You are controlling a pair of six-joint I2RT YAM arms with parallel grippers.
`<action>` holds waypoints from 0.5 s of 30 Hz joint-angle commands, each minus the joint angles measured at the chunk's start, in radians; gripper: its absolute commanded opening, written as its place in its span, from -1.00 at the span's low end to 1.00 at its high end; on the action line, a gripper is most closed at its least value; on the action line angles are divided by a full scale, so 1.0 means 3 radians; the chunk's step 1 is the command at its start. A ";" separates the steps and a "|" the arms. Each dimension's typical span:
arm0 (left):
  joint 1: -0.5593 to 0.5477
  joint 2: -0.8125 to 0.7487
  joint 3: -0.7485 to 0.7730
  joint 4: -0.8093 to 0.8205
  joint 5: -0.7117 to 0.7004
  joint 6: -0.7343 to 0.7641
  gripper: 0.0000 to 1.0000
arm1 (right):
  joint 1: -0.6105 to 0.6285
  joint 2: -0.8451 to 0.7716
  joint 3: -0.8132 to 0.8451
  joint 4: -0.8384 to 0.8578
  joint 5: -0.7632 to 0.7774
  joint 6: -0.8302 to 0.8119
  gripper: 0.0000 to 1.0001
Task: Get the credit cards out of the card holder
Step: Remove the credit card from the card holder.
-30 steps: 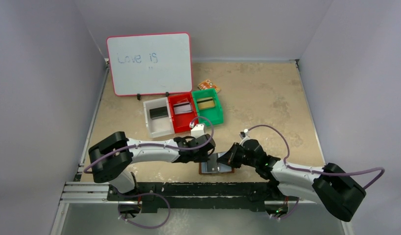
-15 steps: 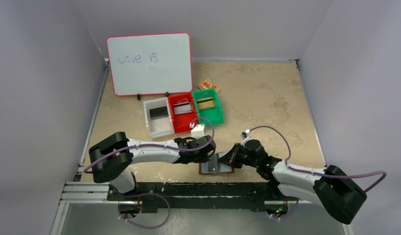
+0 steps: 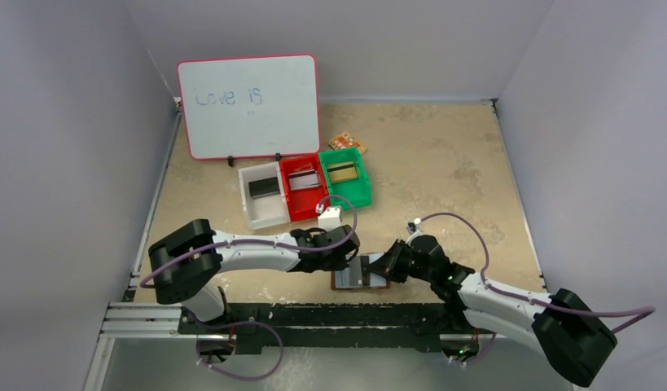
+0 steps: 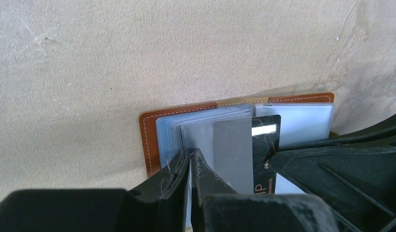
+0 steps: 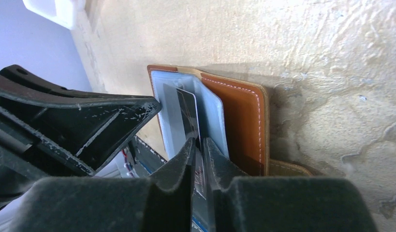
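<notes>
Overhead, the card holder (image 3: pixel 360 278) lies open on the table (image 3: pixel 444 163) close to its near edge. The two arms meet over it and hide part of it from that camera. The wrist cameras supply the rest. From the left wrist, the left gripper (image 4: pixel 190 157) has its fingers pressed almost together on the edge of the pale blue-grey pocket leaves (image 4: pixel 205 126), with only a thin slit between them. From the right wrist, the right gripper (image 5: pixel 199 145) is slightly open at a dark card (image 5: pixel 188 113), which stands partly out of a pocket. The brown cover and its white stitching lie flat just to the right of the card.

On the dark card's lower end, the left wrist view shows a large letter P and a row of digits too small to read. The whiteboard (image 3: pixel 249 106) propped at the back reads "Love is" in blue.

In front of the board, three bins sit touching in a row. The white bin (image 3: pixel 250 213) holds a black card (image 3: pixel 265 186), the red bin (image 3: pixel 294 207) a silvery-grey card (image 3: pixel 304 180), and the green bin (image 3: pixel 364 189) a gold-olive card (image 3: pixel 341 172). An orange patterned packet (image 3: pixel 346 141) lies just behind the green bin. In each wrist view the other gripper's black finger blocks one side of the holder.
</notes>
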 commanded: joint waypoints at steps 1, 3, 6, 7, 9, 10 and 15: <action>-0.0024 0.0136 0.0013 -0.0155 -0.0022 0.0059 -0.90 | -0.0016 0.0157 -0.0021 0.0184 -0.0068 0.0073 -0.66; -0.0024 0.0143 0.0019 -0.0154 -0.0017 0.0060 -0.91 | -0.0016 0.0234 -0.0025 0.0257 -0.0081 0.0092 -0.60; -0.0034 0.0152 0.0020 -0.0150 -0.0018 0.0053 -0.93 | -0.0016 0.0312 -0.0073 0.0435 -0.0109 0.0143 -0.47; -0.0034 0.0161 0.0021 -0.0146 -0.0017 0.0053 -0.93 | -0.0019 0.0333 -0.0081 0.0454 -0.0107 0.0160 -0.46; -0.0038 0.0164 0.0034 -0.0152 -0.0017 0.0054 -0.94 | -0.0021 0.0363 -0.0093 0.0486 -0.0113 0.0168 -0.46; -0.0039 0.0164 0.0034 -0.0152 -0.0021 0.0052 -0.94 | -0.0021 0.0376 -0.0101 0.0537 -0.0123 0.0164 -0.46; -0.0042 0.0167 0.0050 -0.0197 -0.0050 0.0044 -0.96 | -0.0026 0.0341 -0.0099 0.0493 -0.0107 0.0140 -0.72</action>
